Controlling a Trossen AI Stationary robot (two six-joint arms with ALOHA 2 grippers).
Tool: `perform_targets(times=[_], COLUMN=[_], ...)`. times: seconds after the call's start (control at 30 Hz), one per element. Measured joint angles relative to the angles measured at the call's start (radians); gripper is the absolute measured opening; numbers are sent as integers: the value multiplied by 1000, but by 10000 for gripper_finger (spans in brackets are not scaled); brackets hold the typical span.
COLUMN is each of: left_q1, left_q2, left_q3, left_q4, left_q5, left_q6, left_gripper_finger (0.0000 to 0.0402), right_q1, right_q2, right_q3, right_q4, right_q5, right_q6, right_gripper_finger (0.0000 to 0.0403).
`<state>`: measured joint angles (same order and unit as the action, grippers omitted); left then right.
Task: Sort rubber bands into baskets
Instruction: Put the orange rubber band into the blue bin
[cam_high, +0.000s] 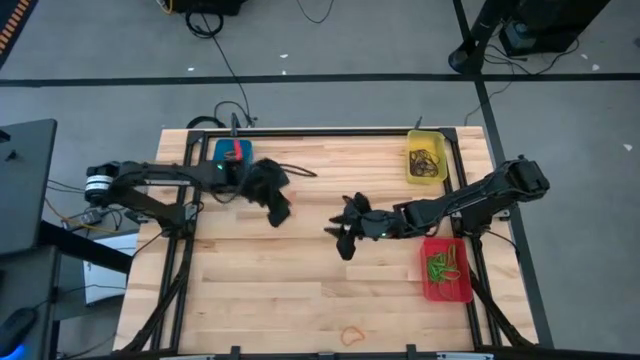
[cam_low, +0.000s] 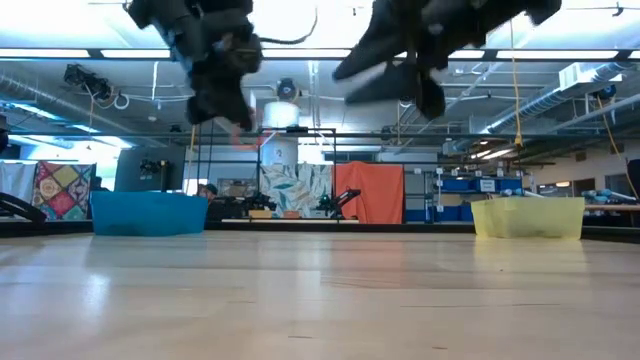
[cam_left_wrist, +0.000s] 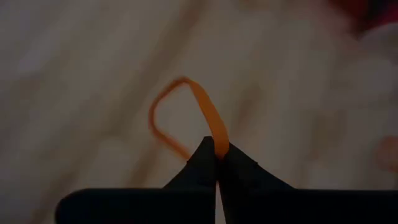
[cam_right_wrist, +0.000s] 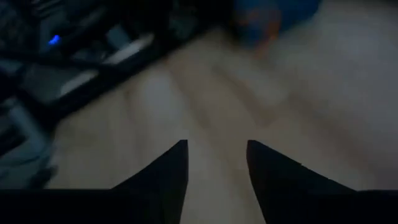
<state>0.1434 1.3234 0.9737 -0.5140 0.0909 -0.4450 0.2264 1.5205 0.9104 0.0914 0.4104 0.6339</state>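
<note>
Orange rubber band (cam_left_wrist: 186, 115) pinched between closed tips of left gripper (cam_left_wrist: 217, 163), carried clear of the wooden table (cam_high: 300, 290), near the blue basket (cam_high: 232, 153). Loop stands out ahead of the fingertips, long axis running on from the fingers and leaning a little to one side; held by one end, so likely to drop free once released over a bin. Blue basket already holding orange; probably the destination.

Right gripper (cam_right_wrist: 216, 163) raised above table centre, fingers parted, nothing between them; seemingly ready for a next pick. Another orange band (cam_high: 352, 334) lying flat near the table's front edge, well apart from both grippers. Yellow basket (cam_high: 426, 160) with dark bands, red basket (cam_high: 446, 268) with green, both beside the right arm.
</note>
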Motion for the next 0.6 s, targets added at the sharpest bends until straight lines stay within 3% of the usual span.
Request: perform_targets(times=[0.1, 0.23, 0.4, 0.6], left_q1=[74, 226, 423, 565], left_q2=[-59, -113, -143, -139], left_q3=[0, 0, 1, -22], left_q4=[-146, -298, -428, -483], left_q5=[-84, -122, -195, -311], left_q6=[67, 55, 71, 79], left_gripper_finger=[5, 5, 6, 18], right_q1=[-1, 31, 77, 121], right_q2=[60, 160, 240, 237], right_q3=[-3, -3, -3, -3], right_q4=[1, 12, 25, 13], right_q5=[-130, -192, -230, -209], right_q6=[68, 66, 111, 143], right_gripper_finger=[182, 184, 181, 181])
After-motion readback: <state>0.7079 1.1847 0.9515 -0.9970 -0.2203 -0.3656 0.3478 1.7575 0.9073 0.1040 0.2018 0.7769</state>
